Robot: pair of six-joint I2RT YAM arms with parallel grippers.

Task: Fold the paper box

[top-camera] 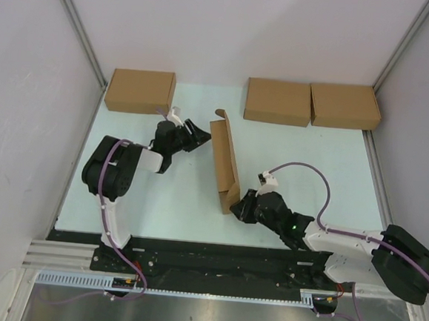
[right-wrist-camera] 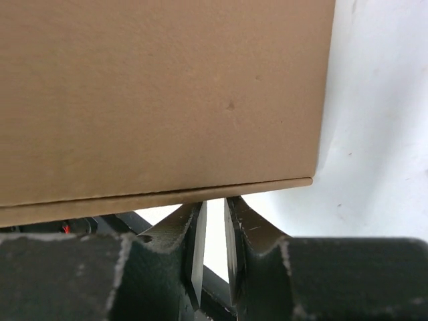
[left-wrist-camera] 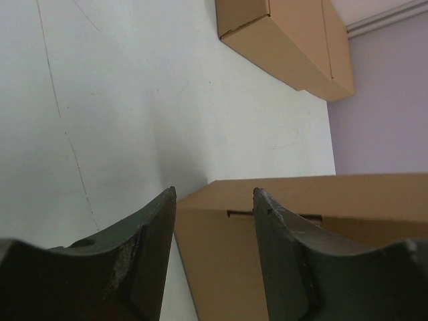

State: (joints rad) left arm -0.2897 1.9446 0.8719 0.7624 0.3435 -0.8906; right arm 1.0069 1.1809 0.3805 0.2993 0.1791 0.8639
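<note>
The paper box [top-camera: 225, 161] is brown cardboard and stands on its long edge in the middle of the table, tilted, with a flap sticking up at its far end. My left gripper [top-camera: 196, 137] is open just left of the box's far end. In the left wrist view [left-wrist-camera: 214, 194] a box corner with a slit [left-wrist-camera: 214, 254] lies between and beyond the fingertips. My right gripper [top-camera: 239, 205] is at the box's near corner. In the right wrist view [right-wrist-camera: 212, 200] the jaws are a narrow gap apart, their tips hidden under the box's edge [right-wrist-camera: 160, 93].
Three compact brown boxes lie along the back of the table: one at the left [top-camera: 140, 90] and two side by side at the right [top-camera: 278, 101] [top-camera: 345, 105]. One of them shows in the left wrist view [left-wrist-camera: 294, 40]. White walls enclose the table.
</note>
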